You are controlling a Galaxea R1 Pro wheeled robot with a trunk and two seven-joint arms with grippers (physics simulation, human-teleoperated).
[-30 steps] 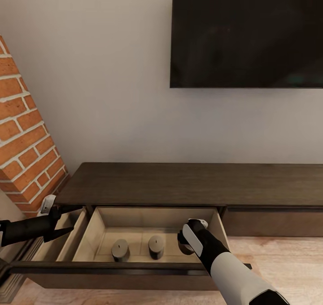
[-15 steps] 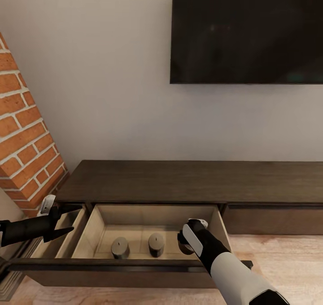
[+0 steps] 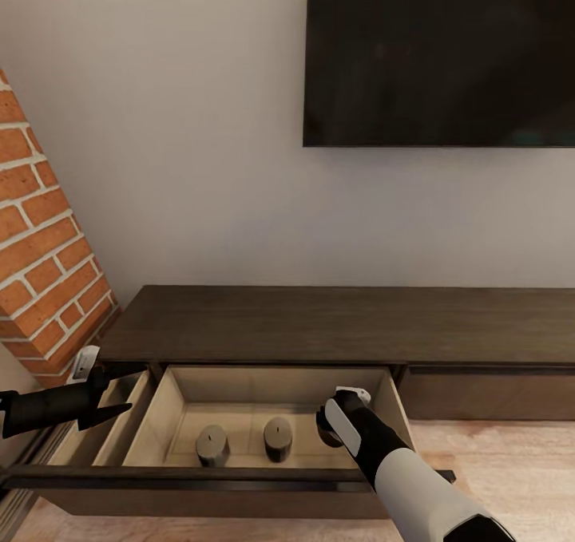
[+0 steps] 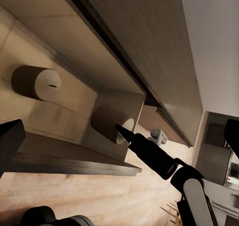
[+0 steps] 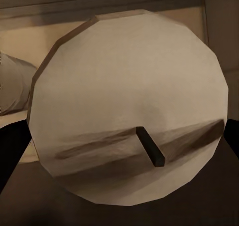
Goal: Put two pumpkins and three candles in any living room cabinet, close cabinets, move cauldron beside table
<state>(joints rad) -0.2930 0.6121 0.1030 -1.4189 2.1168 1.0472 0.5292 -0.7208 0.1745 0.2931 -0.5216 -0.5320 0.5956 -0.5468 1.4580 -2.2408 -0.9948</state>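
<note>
The dark-brown cabinet (image 3: 343,322) has a drawer (image 3: 200,476) pulled out, pale wood inside. Two grey-brown candles stand upright on its floor, one (image 3: 212,445) left of the other (image 3: 278,437); the left wrist view shows only the right one of them. My right gripper (image 3: 326,434) reaches down into the drawer's right end. It is shut on a third candle (image 5: 124,111), whose flat top and wick sit close between the dark fingers (image 5: 10,151). At the drawer's left end my left gripper (image 3: 120,390) hangs open, holding nothing. The pumpkins and the cauldron are out of view.
A black TV (image 3: 439,55) hangs on the white wall above the cabinet. A red brick column (image 3: 40,247) rises at the left, close to my left arm. Pale wood floor (image 3: 503,462) lies in front on the right, under a shut drawer front (image 3: 487,394).
The head camera has shifted slightly, so the whole picture has moved a little. Both arms and the candles in the drawer hold their places.
</note>
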